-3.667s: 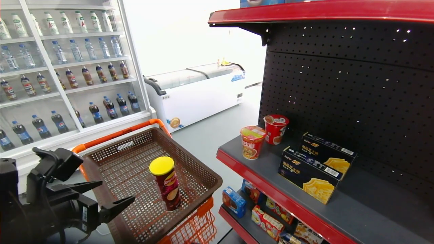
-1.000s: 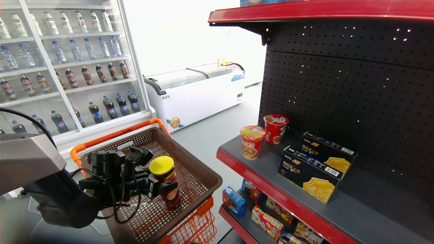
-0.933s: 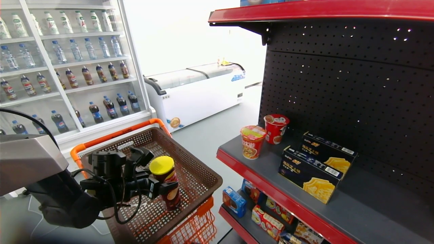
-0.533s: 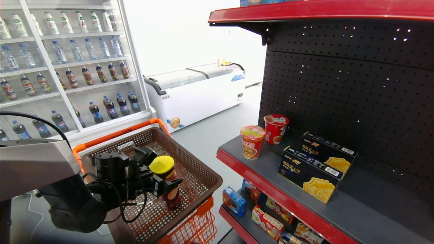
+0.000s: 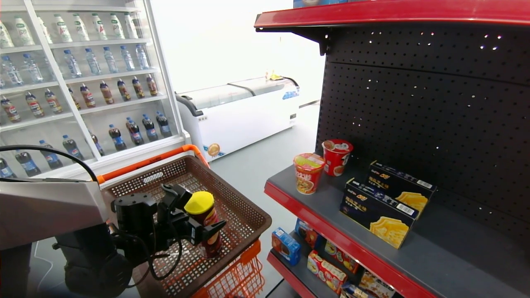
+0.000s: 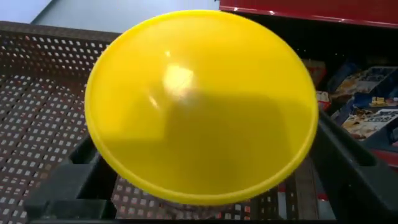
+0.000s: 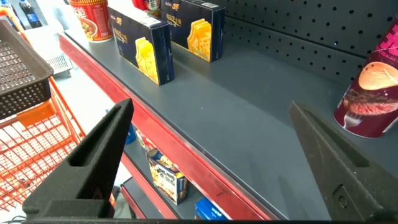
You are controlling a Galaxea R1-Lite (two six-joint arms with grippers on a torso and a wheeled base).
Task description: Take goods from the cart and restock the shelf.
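Observation:
A maroon chip can (image 5: 205, 225) with a yellow lid (image 6: 202, 102) stands in the brown basket (image 5: 244, 207) on the orange cart, leaning slightly. My left gripper (image 5: 194, 212) is open around the can just under the lid, one finger (image 5: 174, 193) behind it and one in front. In the left wrist view the lid sits between both fingers (image 6: 68, 183). My right gripper (image 7: 211, 180) hangs open with nothing in it over the grey shelf board (image 7: 249, 118). A second maroon can (image 7: 370, 99) stands on that shelf.
On the shelf (image 5: 434, 248) stand two cup noodles (image 5: 308, 173) and two dark boxes (image 5: 379, 217), with bare board to their right. The lower shelf holds snack packs (image 5: 327, 269). A drinks fridge (image 5: 83, 82) and a chest freezer (image 5: 244, 111) stand behind the cart.
My left gripper moved from the lower left into the basket and is open around the chip can. Over the last second the arm shifted slightly right and the can tilted.

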